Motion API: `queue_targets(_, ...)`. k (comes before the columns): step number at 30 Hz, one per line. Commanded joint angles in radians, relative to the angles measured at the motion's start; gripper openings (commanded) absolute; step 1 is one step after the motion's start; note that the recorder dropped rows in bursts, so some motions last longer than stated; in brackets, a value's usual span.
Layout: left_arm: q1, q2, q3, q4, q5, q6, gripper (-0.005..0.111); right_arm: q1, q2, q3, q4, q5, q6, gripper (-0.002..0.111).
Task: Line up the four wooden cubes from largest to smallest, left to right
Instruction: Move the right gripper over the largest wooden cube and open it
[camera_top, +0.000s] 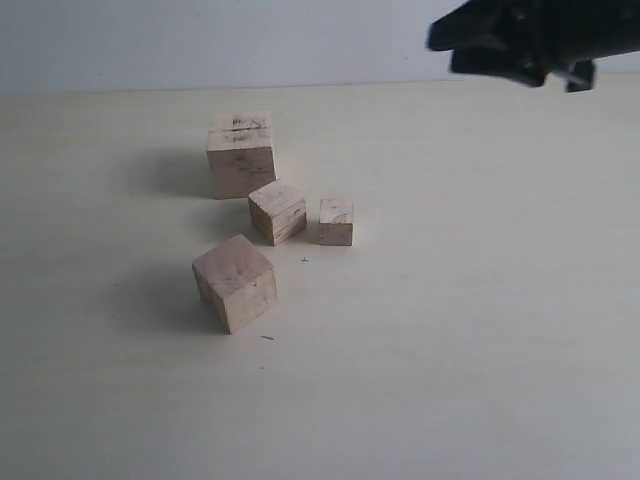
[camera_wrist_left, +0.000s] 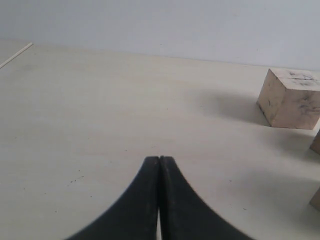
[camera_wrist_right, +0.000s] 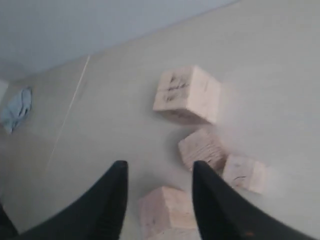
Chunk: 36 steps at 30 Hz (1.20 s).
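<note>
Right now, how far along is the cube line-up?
Nothing looks done. The largest cube, second-largest cube, third cube and smallest cube sit in a loose cluster, not a row. Nothing is in hand: the right gripper hangs open, clear of the cubes, and the left gripper is shut and empty. All the ordering is left.

Exterior looks down; left wrist low; all share largest cube (camera_top: 240, 153).

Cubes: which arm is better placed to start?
Right, likely. The right gripper is open and faces all four wooden cubes; the left gripper is shut, with only the largest cube fully in its view.
</note>
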Motion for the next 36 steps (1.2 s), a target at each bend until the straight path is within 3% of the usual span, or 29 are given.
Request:
queue_targets(1,0.003,-0.007,0.0,-0.001,-0.002,-0.008,0.0,0.172,0.087,-0.067,-0.024,-0.034,-0.036,0.066)
queue_targets(7,0.003,-0.007,0.0,-0.001,-0.002,-0.008,0.0,0.346,0.196,-0.224,-0.181,-0.129,-0.031,0.073)
queue_targets(12,0.003,-0.007,0.0,-0.001,-0.002,-0.008,0.0,0.426,0.293,-0.363,-0.332,-0.146,0.051,0.079)
queue_targets(16,0.003,-0.007,0.0,-0.001,-0.002,-0.008,0.0,0.443,0.347,-0.433,-0.489,-0.137,0.168,0.085)
queue_targets(21,0.003,-0.007,0.0,-0.001,-0.002,-0.008,0.0,0.443,0.377,-0.441,-0.48,-0.154,0.172,0.094)
queue_targets(30,0.003,-0.007,0.0,-0.001,-0.002,-0.008,0.0,0.443,0.38,-0.441,-0.447,-0.179,0.012,0.094)
queue_targets(36,0.003,-0.007,0.0,-0.001,-0.002,-0.008,0.0,0.477,0.38,-0.441,-0.432,-0.28,0.011,0.094)
